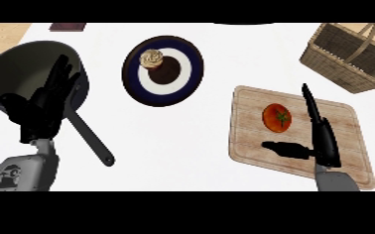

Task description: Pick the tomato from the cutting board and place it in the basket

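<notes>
A red tomato (278, 117) with a green stem lies on the wooden cutting board (253, 148) at the lower right. My right hand (320, 136) is over the board just right of the tomato, fingers straight and pointing away, thumb (282, 148) stretched out left below the tomato; it is open and holds nothing. A wicker basket (337, 59) with a handle stands at the far right, beyond the board. My left hand (45, 104) is raised at the left edge, open, fingers up, in front of the pan.
A dark frying pan (29, 62) sits at the left, its handle (92, 139) running toward the lower middle. A dark blue and white plate (187, 69) with a cupcake (152, 58) stands in the middle. A dark object (67, 27) lies at the far left edge.
</notes>
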Robot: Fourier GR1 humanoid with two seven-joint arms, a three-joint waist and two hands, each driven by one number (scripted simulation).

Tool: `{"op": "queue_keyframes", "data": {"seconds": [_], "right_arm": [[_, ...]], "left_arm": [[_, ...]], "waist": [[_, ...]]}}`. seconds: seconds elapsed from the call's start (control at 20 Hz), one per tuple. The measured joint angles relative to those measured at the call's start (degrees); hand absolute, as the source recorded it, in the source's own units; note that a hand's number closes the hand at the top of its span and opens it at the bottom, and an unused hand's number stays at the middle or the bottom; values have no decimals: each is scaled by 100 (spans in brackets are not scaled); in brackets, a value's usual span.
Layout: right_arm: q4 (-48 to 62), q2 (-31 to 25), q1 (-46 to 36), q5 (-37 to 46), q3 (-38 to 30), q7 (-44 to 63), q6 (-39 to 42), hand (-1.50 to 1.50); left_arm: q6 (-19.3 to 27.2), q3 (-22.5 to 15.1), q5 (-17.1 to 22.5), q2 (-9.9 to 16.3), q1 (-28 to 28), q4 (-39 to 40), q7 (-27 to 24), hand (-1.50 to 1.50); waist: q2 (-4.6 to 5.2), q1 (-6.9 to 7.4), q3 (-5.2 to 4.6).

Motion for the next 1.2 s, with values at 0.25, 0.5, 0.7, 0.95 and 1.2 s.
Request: {"op": "queue_keyframes", "data": {"seconds": [0.25,0.5,0.7,0.95,1.2], "right_arm": [[479,-27,-276,104,9,-149,7,150],[830,-62,-511,572,298,-289,-123,150],[1025,-17,-604,605,323,-619,-158,150],[1116,6,-674,675,354,-604,-162,150],[1251,141,-990,1465,732,1132,-274,150]], "left_arm": [[-30,19,-51,-50,-4,39,-98,0],[-62,47,-57,-64,14,60,-172,0],[-84,81,-59,-47,-93,110,-62,0],[-103,124,-62,-41,-118,130,-15,0],[-154,73,-59,-46,-171,130,6,0]], "waist": [[-1,4,1],[-12,11,-18],[-34,-4,-50],[-46,-14,-65],[-91,68,-163]]}}
